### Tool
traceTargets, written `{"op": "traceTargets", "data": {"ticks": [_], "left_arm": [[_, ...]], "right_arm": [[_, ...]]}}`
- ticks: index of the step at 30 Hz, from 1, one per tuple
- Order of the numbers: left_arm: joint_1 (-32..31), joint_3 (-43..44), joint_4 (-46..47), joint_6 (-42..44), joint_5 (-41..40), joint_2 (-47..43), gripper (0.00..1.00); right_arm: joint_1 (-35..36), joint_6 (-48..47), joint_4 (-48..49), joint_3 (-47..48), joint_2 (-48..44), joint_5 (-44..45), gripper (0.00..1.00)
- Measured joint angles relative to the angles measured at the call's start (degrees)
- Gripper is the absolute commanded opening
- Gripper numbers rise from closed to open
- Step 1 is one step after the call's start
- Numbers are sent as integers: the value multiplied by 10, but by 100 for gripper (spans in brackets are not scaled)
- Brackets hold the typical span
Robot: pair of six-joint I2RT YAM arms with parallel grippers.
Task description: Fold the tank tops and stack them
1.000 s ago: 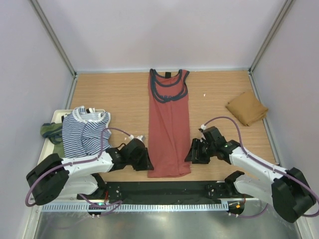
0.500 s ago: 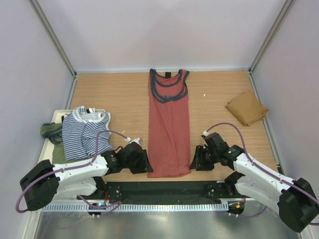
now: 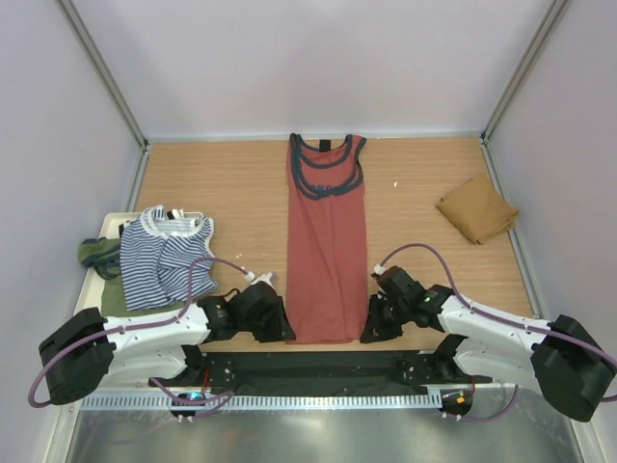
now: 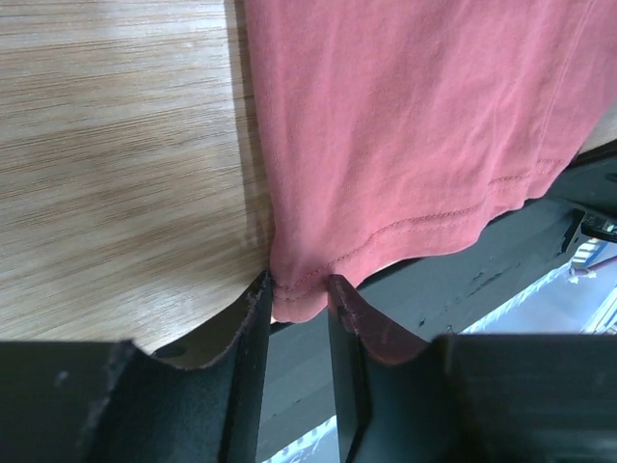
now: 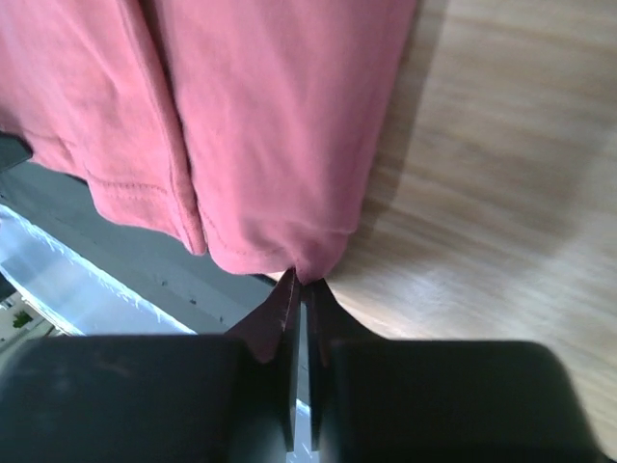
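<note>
The rust-red tank top (image 3: 328,251) with navy trim lies flat and long down the table's middle, hem toward me. My left gripper (image 3: 282,328) is at the hem's left corner. In the left wrist view its fingers (image 4: 253,318) stand a little apart with that corner of the rust-red top (image 4: 415,125) between the tips of the left gripper (image 4: 297,282). My right gripper (image 3: 371,328) is at the hem's right corner. In the right wrist view the right gripper (image 5: 304,280) is pinched shut on the edge of the rust-red top (image 5: 270,125).
A navy-white striped top (image 3: 164,256) lies on a pale tray (image 3: 114,220) at the left, over an olive green one (image 3: 96,256). A folded tan-brown top (image 3: 475,210) rests at the right. The black base strip (image 3: 318,367) runs just below the hem.
Both grippers have slid in to the hem corners. The right jaws have closed onto the cloth. The left jaws widened, then narrowed around the corner.
</note>
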Motion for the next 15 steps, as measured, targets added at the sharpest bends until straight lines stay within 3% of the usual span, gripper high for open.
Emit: {"op": "traceTargets", "data": {"ticks": [3, 7, 10, 15], "left_arm": [[-2, -6, 3, -4, 0, -5, 27], [-2, -14, 5, -6, 0, -13, 19], [-2, -18, 4, -10, 1, -14, 2], [-3, -19, -5, -12, 2, -32, 0]], "right_arm": [[25, 17, -4, -1, -15, 13, 1], [34, 35, -14, -1, -52, 25, 1], [35, 43, -23, -2, -69, 30, 1], [36, 42, -61, 7, -87, 39, 1]]}}
